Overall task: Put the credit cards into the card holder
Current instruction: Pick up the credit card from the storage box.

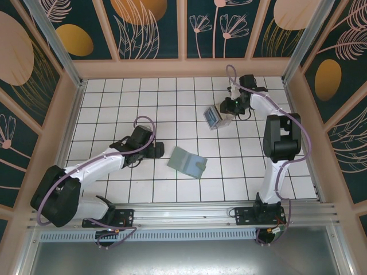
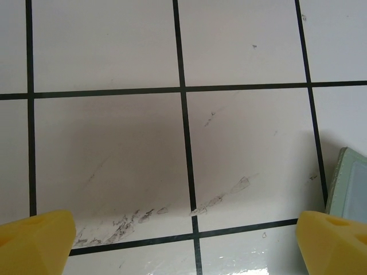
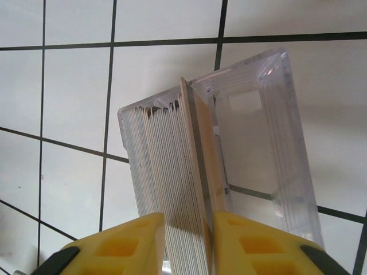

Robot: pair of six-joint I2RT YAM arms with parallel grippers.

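The credit cards (image 3: 172, 154) stand on edge as a tight stack, a tan one on its right side, inside a clear plastic box (image 3: 258, 143). My right gripper (image 3: 188, 220) is closing, with a yellow finger on each side of part of that stack. From above, this gripper (image 1: 226, 109) is at the box (image 1: 213, 117), at the back right of the table. The card holder (image 1: 187, 162) lies flat and grey-green in the middle of the table. My left gripper (image 1: 157, 152) hovers just left of it, open over bare tile (image 2: 186, 226). The holder's edge (image 2: 350, 183) shows at the right of the left wrist view.
The floor is white tile with black grout, walled by wooden panels on three sides. An aluminium rail (image 1: 189, 209) with both arm bases runs along the near edge. Scuff marks (image 2: 132, 220) lie on the tile under the left gripper.
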